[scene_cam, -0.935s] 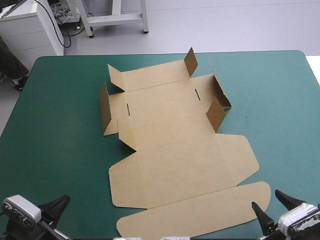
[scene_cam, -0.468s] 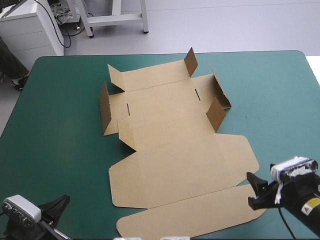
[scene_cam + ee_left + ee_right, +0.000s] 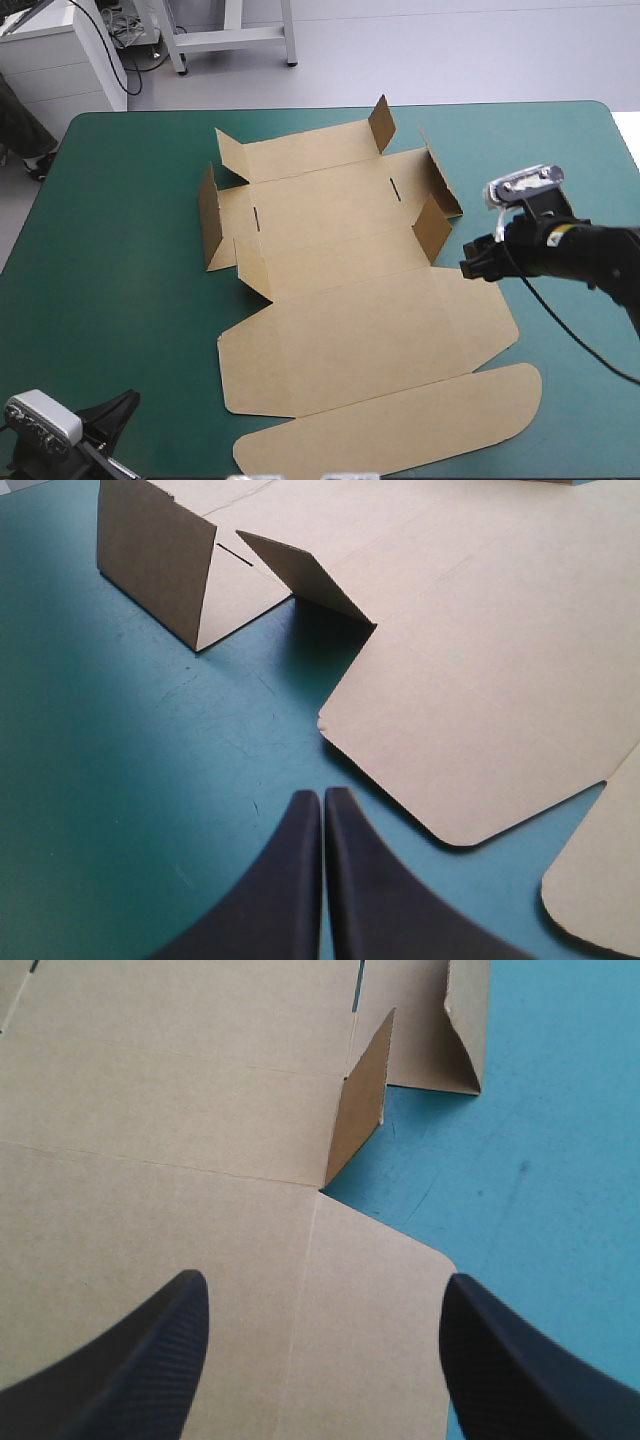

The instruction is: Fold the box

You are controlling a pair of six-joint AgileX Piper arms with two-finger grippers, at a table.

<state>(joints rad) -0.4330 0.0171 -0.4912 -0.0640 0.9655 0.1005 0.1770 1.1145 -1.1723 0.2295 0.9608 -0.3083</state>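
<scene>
The brown box (image 3: 340,290) lies as a cut sheet in the middle of the table, its lid panel (image 3: 400,420) flat toward the near edge. Small side flaps stand raised at its far half, three on the right (image 3: 432,228) and three on the left (image 3: 208,228). My right gripper (image 3: 470,264) hovers open over the sheet's right edge, just near of the raised right flaps (image 3: 362,1095); its fingers (image 3: 150,1345) stand wide apart above the board (image 3: 180,1210). My left gripper (image 3: 322,802) is shut with nothing in it, low at the near left corner (image 3: 122,405), short of the box's rounded corner (image 3: 450,830).
Wide strips of the teal-green cover (image 3: 110,270) flank the sheet on both sides. The table's far edge (image 3: 500,104) runs just behind the box's far flaps.
My right arm has risen from the near right corner and travelled forward to the box's right edge beside the raised flaps. The left arm and the box have not moved.
</scene>
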